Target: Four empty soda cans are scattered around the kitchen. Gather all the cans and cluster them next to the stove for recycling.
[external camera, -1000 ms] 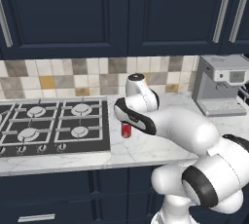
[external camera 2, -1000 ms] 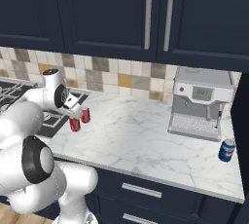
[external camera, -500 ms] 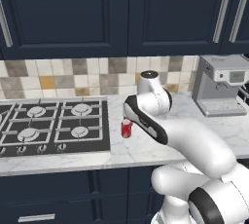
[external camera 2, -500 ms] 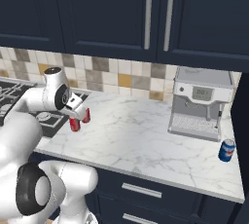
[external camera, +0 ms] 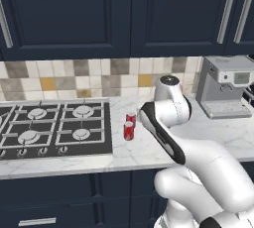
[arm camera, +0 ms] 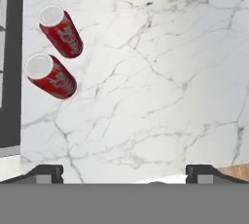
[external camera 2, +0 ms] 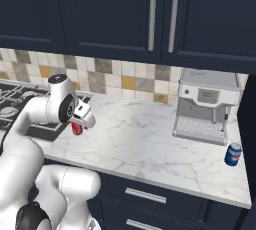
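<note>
Two red soda cans [arm camera: 61,32] [arm camera: 51,76] stand upright side by side on the white marble counter, just right of the stove [external camera: 54,128]. The left base view shows them as a far can [external camera: 130,118] and a near can [external camera: 128,131]. My gripper [arm camera: 125,173] hangs above the counter to the right of the pair, looking down. It is open wide, with nothing between its fingertips [arm camera: 46,172]. In the right base view my hand [external camera 2: 84,114] partly covers one red can [external camera 2: 77,128]. A blue soda can [external camera 2: 233,154] stands far right, near the counter's right end.
A grey coffee machine [external camera 2: 205,106] sits at the back right of the counter, just behind the blue can. Navy wall cabinets [external camera: 124,14] hang above the tiled backsplash. Bare marble [external camera 2: 135,139] stretches between the red cans and the coffee machine.
My arm has swung right and lifted away from the two red cans, which stay where they stood. The gripper has stayed open.
</note>
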{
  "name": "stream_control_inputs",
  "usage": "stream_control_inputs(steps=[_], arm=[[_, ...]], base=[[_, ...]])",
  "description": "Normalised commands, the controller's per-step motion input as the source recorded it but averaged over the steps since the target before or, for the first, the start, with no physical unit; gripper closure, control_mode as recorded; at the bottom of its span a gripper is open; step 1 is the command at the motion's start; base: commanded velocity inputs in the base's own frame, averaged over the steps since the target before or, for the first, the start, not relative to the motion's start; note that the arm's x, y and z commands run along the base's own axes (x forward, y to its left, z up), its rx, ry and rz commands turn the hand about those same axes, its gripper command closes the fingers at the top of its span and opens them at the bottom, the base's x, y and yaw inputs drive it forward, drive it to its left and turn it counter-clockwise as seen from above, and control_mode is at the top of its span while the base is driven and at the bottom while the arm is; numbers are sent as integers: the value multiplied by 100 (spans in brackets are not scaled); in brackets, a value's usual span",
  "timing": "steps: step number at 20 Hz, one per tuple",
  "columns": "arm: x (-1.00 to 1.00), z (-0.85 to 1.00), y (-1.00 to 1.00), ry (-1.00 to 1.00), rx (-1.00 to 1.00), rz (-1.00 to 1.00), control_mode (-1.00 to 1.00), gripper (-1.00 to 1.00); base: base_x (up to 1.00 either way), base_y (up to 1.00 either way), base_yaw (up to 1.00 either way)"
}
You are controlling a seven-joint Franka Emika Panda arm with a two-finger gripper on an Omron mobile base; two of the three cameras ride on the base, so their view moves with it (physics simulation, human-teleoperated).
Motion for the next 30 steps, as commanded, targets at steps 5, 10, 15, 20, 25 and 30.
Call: stream_control_inputs(steps=[5,10,15,20,25,30], arm=[[-20,2,-34,0,0,0,-100,-100],[-19,1,-36,0,0,0,-100,-100],[-14,2,-38,-3,0,0,-100,-100],[-11,5,-38,-4,0,0,-100,-100],[-9,6,-36,-8,0,0,-100,-100],[-4,11,-36,-9,0,0,-100,-100]], base=[[0,0,0],[0,0,0],[0,0,0],[0,0,0],[0,0,0],[0,0,0]])
